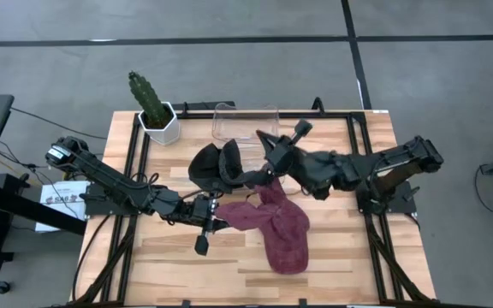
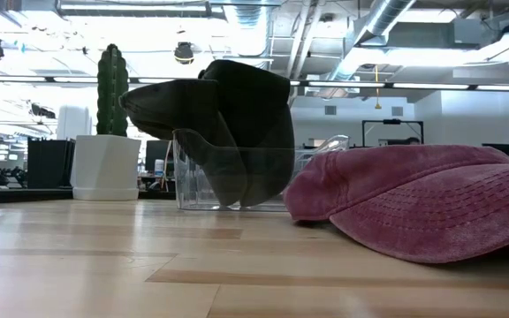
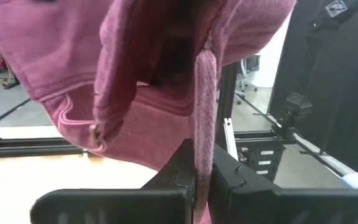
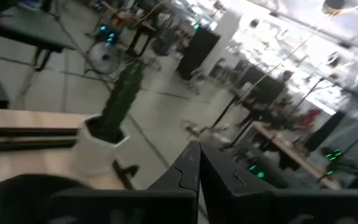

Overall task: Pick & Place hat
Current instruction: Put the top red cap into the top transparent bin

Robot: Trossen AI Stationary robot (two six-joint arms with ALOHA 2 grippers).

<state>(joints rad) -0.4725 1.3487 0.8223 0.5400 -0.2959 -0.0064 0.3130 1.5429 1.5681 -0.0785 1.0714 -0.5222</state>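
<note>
A maroon hat [image 1: 281,227] lies on the wooden table right of centre; in the low view the maroon hat [image 2: 422,203] rests on its brim and crown. A black hat [image 1: 216,164] sits behind it, standing tall in the low view [image 2: 228,124] in line with a clear container. My left gripper [image 1: 219,214] is shut at the maroon hat's left end. My right gripper [image 1: 262,177] reaches in from the right and is shut and empty, high above the table. Neither gripper shows in the low view. My left gripper [image 3: 202,186] pinches the maroon hat's narrow strap [image 3: 205,93] between its two fingers, coming level from the table's left. The rest of the hat [image 3: 135,81] spreads beyond the fingers and lies on the table. My right gripper [image 4: 199,174] is shut on nothing, well above the black hat, coming from the table's right. Its wrist view shows the cactus and the room beyond the fingers, with nothing between them. The hat stands raised and tilted, brim [image 2: 153,99] toward the left.
A clear plastic container [image 1: 245,121] stands at the far edge, just behind the black hat. A cactus in a white pot [image 1: 157,115] stands at the far left corner. Black frame rails run along the table's left and right sides. Bare wood lies near the front edge.
</note>
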